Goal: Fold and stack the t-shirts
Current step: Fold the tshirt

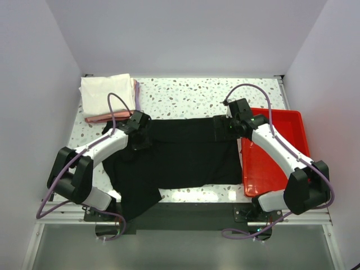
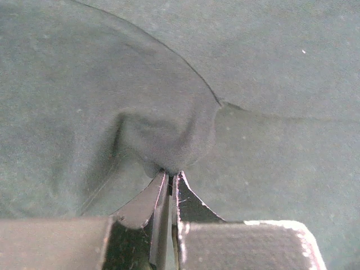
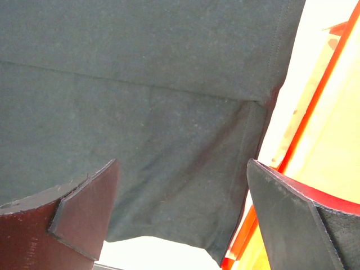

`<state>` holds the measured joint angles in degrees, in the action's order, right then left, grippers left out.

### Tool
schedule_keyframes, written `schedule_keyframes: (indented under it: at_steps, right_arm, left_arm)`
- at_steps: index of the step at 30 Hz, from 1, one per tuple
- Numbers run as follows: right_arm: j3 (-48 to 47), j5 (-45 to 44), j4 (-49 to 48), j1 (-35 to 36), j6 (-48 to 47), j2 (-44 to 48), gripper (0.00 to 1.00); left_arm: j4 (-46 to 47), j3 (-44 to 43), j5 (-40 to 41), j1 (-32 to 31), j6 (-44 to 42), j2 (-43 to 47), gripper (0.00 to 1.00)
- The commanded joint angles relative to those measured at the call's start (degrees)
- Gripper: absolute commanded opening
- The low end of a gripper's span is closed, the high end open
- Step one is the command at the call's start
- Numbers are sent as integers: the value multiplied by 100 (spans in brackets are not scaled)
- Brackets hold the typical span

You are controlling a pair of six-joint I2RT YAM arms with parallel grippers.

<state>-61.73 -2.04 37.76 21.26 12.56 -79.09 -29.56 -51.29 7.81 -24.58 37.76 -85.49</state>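
Two grippers flank the black t-shirt [image 1: 185, 152], lying mid-table along 9-to-3 o'clock: left gripper [image 2: 170, 179] pinches a fold, seemingly beside a seam, at 9; right gripper [image 3: 180, 169] gapes wide over 3.

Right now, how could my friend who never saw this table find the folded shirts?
Look at the far left corner of the speckled table. The pile of folded shirts sits there, white on top, pink peeking out underneath. It is the only neat, light bundle: the black shirt lies spread across the middle, and the red tray is on the right.
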Motion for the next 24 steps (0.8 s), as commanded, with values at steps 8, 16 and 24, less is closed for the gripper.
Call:
schedule_keyframes:
  at_steps: [8, 16, 24]
  right_arm:
    - [12, -15, 91, -16, -78, 78, 99]
    - [48, -7, 65, -16, -95, 43, 99]
    - [109, 389, -146, -16, -227, 219, 99]
  left_arm:
    - [-586, -373, -755, -117, -339, 50, 9]
    - [-419, -347, -1448, -240, -585, -152, 50]
    - [-674, -575, -1133, -258, -524, 559, 100]
